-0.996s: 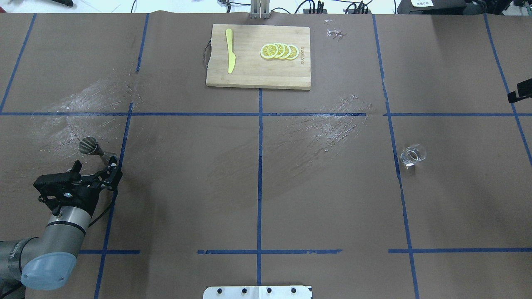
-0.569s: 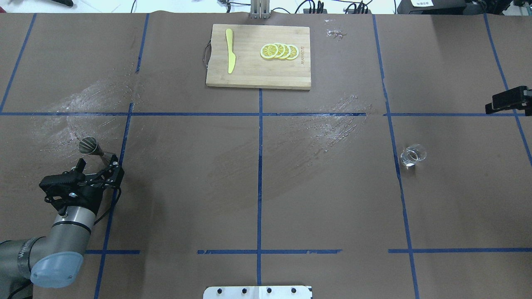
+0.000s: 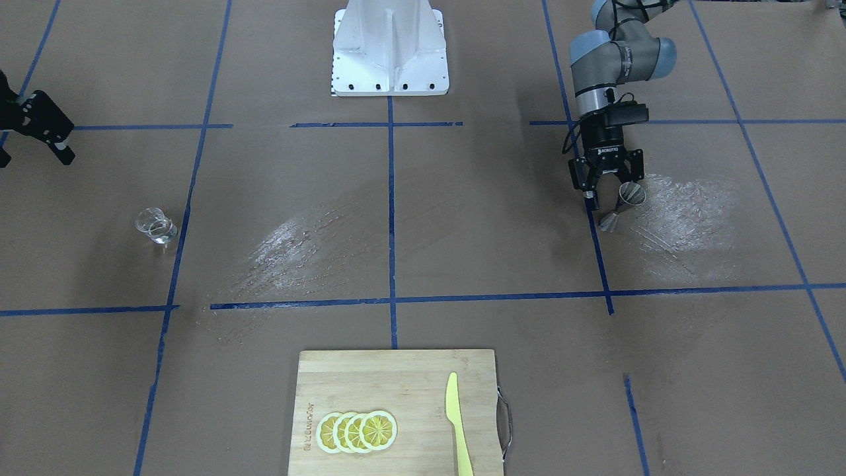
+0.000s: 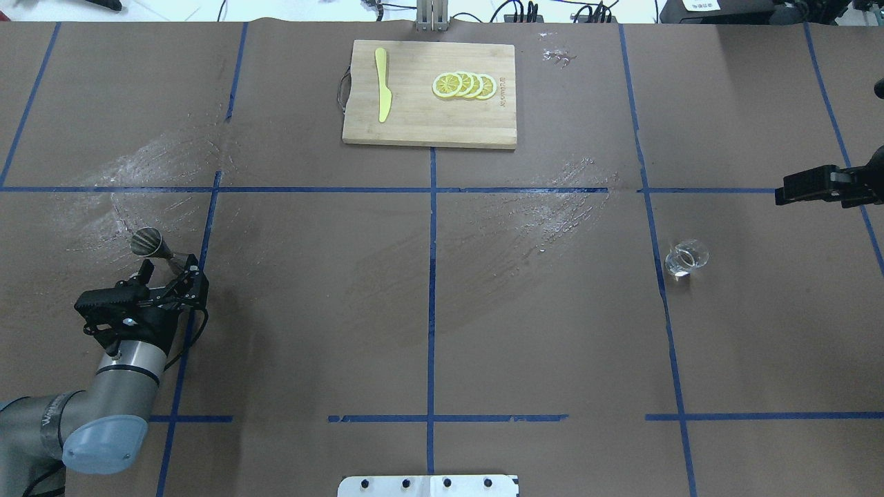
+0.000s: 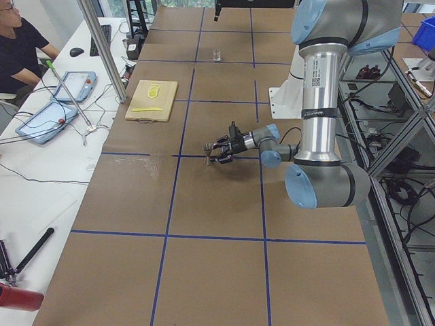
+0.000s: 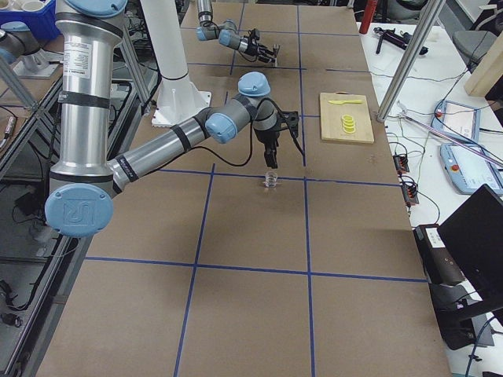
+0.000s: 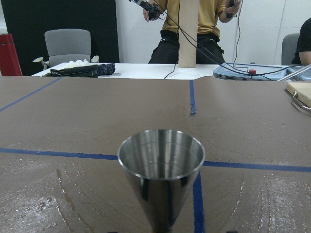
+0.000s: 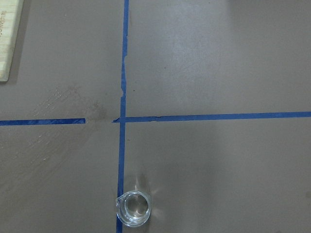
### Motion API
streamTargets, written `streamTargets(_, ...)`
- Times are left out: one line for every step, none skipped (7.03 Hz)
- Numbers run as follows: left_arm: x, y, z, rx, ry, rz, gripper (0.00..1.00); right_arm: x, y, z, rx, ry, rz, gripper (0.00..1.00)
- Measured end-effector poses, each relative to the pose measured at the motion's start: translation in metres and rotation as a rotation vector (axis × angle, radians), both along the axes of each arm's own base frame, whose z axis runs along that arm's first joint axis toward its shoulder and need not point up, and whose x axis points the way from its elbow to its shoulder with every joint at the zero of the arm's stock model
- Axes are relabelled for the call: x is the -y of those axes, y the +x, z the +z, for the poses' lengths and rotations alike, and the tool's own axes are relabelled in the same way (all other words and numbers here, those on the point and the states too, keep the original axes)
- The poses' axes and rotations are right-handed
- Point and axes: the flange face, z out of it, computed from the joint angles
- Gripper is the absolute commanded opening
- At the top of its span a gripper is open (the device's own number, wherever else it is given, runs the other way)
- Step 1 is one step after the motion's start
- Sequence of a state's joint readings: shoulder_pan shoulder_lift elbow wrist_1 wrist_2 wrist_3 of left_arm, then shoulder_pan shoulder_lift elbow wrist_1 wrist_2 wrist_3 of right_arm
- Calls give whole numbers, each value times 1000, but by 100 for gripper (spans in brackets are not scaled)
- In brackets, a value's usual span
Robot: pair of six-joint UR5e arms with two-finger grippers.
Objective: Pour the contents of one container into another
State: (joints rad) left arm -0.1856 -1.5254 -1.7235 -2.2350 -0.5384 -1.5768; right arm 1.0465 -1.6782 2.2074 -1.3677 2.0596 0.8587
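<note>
The steel jigger (image 4: 157, 248) stands upright on the left side of the table; it fills the left wrist view (image 7: 161, 170) and looks empty. My left gripper (image 4: 170, 267) is open and low, its fingers just short of the jigger, not touching. The small clear glass (image 4: 686, 257) stands by a blue tape line on the right with a little clear liquid in it; it also shows low in the right wrist view (image 8: 134, 208). My right gripper (image 4: 780, 195) hangs well above the table, beyond and to the right of the glass, and looks open.
A wooden cutting board (image 4: 428, 124) at the far middle carries a yellow knife (image 4: 382, 84) and lemon slices (image 4: 464, 85). Whitish wet smears (image 4: 545, 214) mark the brown paper. The robot's base plate (image 4: 428, 485) sits at the near edge.
My left gripper has crept forward toward the jigger. My right gripper has come in from the right edge, moving left toward the glass. Neither container has moved.
</note>
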Motion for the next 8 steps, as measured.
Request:
streamTargets(1, -1, 0, 0, 0, -3, 74, -9, -5, -8, -5, 28, 29, 100)
streamTargets(3, -2, 0, 0, 1, -6, 74, -21, -10, -9, 8, 64, 66, 100)
streamTargets(4, -2, -1, -3, 1, -9, 74, -35, -12, -3, 31, 103, 96, 100)
streamTargets(5, -3, -2, -6, 2, -11, 70, -47, -10, -4, 55, 132, 113, 100)
streamTargets(6, -3, -2, -8, 2, -12, 68, -55, -10, -12, 78, 151, 123, 100)
streamTargets(6, -2, -2, -9, 3, -13, 67, -62, -14, -20, 92, 164, 131, 100)
streamTargets(7, -1, -2, -7, 2, -13, 67, -67, -24, -25, 89, 179, 138, 100)
streamTargets(9, 0, -1, -4, 2, -15, 67, -71, -35, -27, 84, 187, 145, 100)
